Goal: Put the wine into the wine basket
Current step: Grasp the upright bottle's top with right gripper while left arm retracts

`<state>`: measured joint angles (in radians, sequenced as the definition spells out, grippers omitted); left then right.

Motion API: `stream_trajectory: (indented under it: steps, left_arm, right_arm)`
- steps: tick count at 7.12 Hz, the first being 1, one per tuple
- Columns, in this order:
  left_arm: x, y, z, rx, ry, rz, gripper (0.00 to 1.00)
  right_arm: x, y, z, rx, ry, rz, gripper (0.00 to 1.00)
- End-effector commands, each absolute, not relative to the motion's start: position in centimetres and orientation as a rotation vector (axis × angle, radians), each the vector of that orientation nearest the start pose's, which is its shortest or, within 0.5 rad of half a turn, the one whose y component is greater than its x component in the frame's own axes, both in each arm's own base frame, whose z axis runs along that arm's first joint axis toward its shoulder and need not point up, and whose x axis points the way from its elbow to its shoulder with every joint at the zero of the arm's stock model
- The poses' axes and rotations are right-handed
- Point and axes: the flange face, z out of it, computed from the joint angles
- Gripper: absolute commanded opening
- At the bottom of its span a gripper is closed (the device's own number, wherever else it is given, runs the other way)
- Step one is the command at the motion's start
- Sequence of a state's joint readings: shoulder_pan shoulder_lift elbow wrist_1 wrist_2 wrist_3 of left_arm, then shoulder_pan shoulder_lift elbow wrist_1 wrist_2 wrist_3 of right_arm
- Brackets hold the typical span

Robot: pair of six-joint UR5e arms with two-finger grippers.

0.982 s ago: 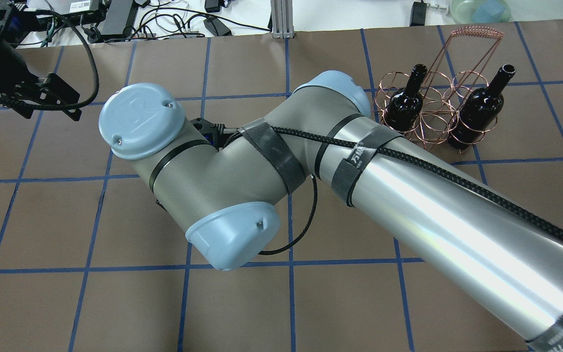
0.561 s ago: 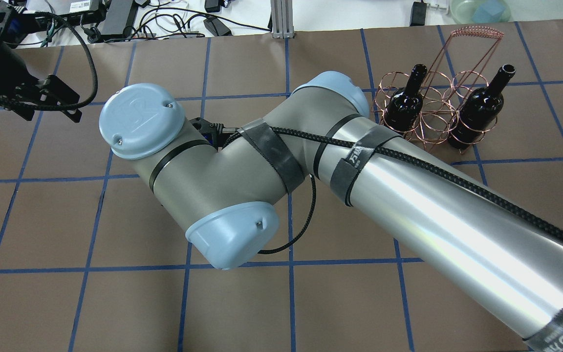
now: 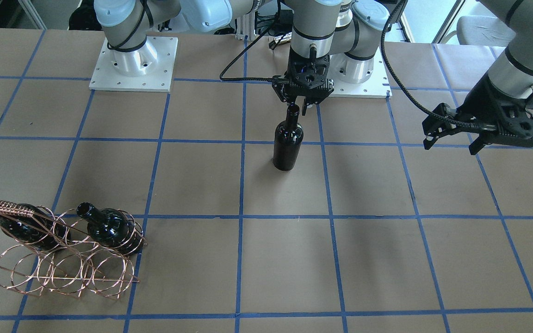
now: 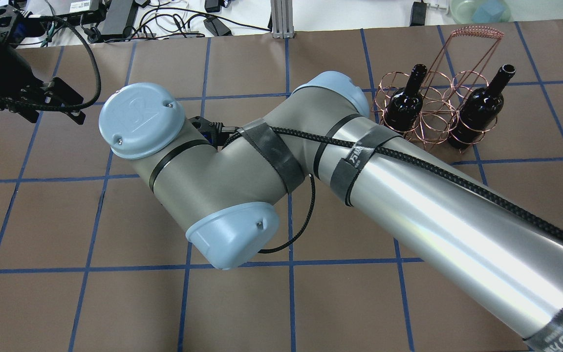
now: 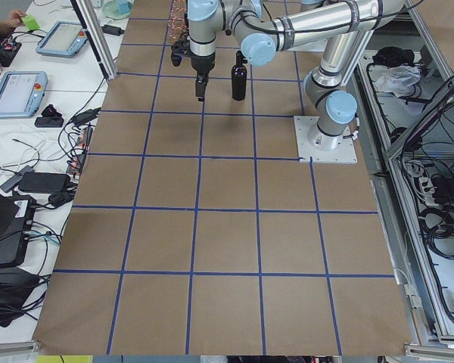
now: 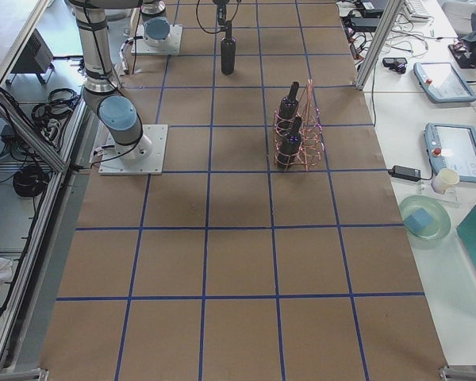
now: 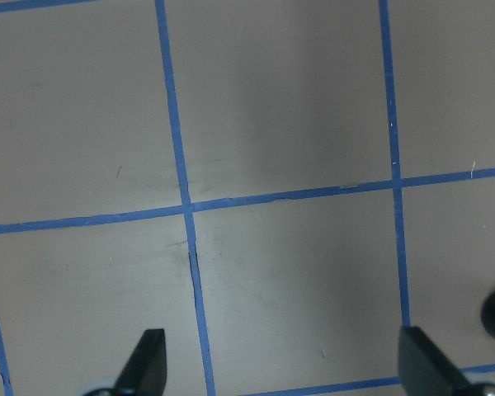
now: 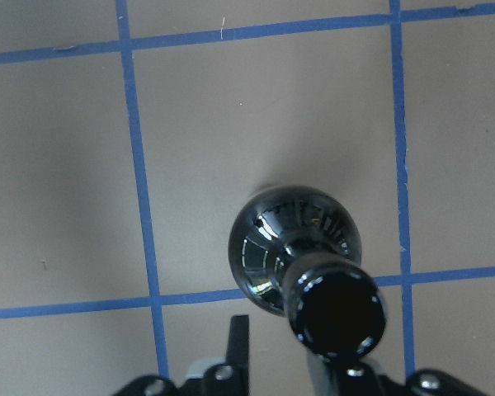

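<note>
A dark glossy wine bottle (image 3: pixel 288 148) stands upright on the brown table, near the robot's base. My right gripper (image 3: pixel 300 105) points straight down at the bottle's mouth (image 8: pixel 338 313). One finger (image 8: pixel 240 338) shows left of the neck with a gap; the other is hidden behind the mouth. In the overhead view my own arm hides both gripper and bottle. My left gripper (image 3: pixel 450 144) hangs open and empty over bare table, far to the side, as its wrist view (image 7: pixel 285 359) shows. The copper wire wine basket (image 3: pixel 63 273) stands far off on my right side.
Two more dark bottles (image 4: pixel 405 105) (image 4: pixel 479 115) stand in the basket's (image 4: pixel 477 32) outer rings. My right arm's elbow (image 4: pixel 232 234) covers the table's middle in the overhead view. White base plates (image 3: pixel 132 64) sit at the robot's side. Cables and devices (image 4: pixel 115 14) lie beyond the far edge.
My left gripper has barely moved in the overhead view. My right arm, the basket and its two bottles have not moved.
</note>
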<state>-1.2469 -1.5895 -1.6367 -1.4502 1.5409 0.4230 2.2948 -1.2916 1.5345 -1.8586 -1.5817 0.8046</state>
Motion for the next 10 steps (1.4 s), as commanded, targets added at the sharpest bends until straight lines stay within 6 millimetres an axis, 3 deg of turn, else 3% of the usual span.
stream_trajectory:
  steps: [1,4,6,7,10]
  left_arm:
    - [3.1,-52.0,45.7,0.158,3.153,-0.067,1.00]
    - [3.1,-52.0,45.7,0.158,3.153,-0.067,1.00]
    - [3.1,-52.0,45.7,0.161,3.153,-0.067,1.00]
    - [3.2,-52.0,45.6,0.161,3.154,-0.065,1.00]
    - [3.2,-52.0,45.6,0.160,3.152,-0.066,1.00]
  right_arm:
    - [49.9,-36.8,37.9,0.125,3.113,-0.085,0.77]
    - [49.0,-38.0,37.9,0.087,3.119,-0.093,0.69]
    - [48.9,-37.9,37.6,0.078,3.125,-0.080,0.50]
    - [48.8,-38.2,37.8,0.059,3.121,-0.085,0.31]
    - [48.8,-38.1,37.6,0.053,3.120,-0.070,0.16]
